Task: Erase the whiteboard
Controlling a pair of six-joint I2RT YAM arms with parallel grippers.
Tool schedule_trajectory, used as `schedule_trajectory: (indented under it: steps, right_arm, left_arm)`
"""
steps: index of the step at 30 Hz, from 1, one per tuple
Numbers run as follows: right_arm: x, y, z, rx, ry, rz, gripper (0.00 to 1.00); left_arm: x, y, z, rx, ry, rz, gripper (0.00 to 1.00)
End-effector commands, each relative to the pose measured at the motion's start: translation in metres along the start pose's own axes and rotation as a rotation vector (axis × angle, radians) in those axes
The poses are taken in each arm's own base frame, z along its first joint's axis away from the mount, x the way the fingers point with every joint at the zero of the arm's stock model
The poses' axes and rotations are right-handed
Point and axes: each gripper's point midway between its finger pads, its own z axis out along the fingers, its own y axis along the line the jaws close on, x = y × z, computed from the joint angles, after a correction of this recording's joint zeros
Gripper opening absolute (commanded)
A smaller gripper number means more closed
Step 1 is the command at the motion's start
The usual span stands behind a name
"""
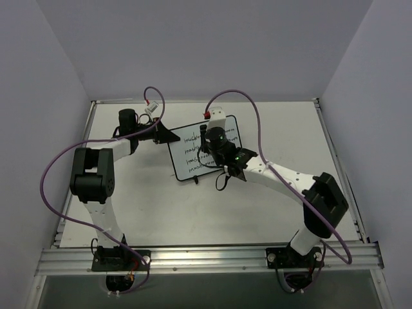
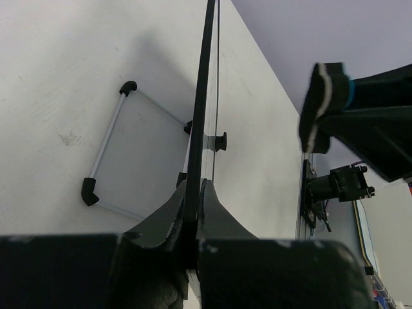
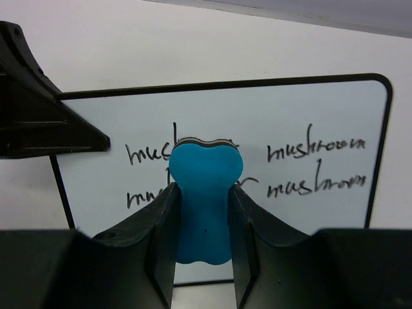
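The whiteboard [image 1: 201, 149] stands on the table, black-framed, with black handwritten words on it. In the right wrist view the whiteboard [image 3: 309, 109] shows the word "mushroom" written in rows. My left gripper [image 1: 166, 136] is shut on the board's left edge; in the left wrist view my gripper [image 2: 195, 193] pinches the board's frame [image 2: 205, 96], seen edge-on. My right gripper [image 3: 203, 193] is shut on the blue bone-shaped eraser [image 3: 203, 199], whose felt end is held off the board. The right gripper [image 1: 207, 138] is over the board.
A wire stand [image 2: 106, 147] with black corner pieces lies on the table behind the board. The table's metal rail [image 1: 206, 256] runs along the near edge. Purple cables [image 1: 254, 122] loop above both arms. Grey walls close in the sides.
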Motion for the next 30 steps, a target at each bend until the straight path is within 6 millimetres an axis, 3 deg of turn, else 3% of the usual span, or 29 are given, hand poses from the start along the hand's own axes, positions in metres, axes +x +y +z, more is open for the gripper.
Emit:
schedule_trajectory:
  steps: [1, 7, 15, 21, 30]
  right_arm:
    - [-0.022, 0.022, 0.029, -0.036, -0.098, 0.030, 0.00]
    - [-0.010, 0.047, 0.054, -0.072, -0.144, 0.103, 0.00]
    - [-0.006, 0.075, 0.059, -0.065, -0.158, 0.095, 0.00]
    - [0.002, 0.078, 0.070, 0.012, -0.152, 0.113, 0.00]
    - [0.008, 0.067, 0.085, 0.047, -0.123, 0.128, 0.00]
  left_arm:
    - [0.003, 0.068, -0.013, -0.260, -0.061, 0.092, 0.02]
    - [0.003, 0.066, -0.014, -0.265, -0.066, 0.103, 0.02]
    - [0.003, 0.067, -0.013, -0.268, -0.067, 0.109, 0.02]
    - [0.004, 0.066, -0.013, -0.264, -0.065, 0.111, 0.02]
    - [0.004, 0.064, -0.012, -0.258, -0.064, 0.114, 0.02]
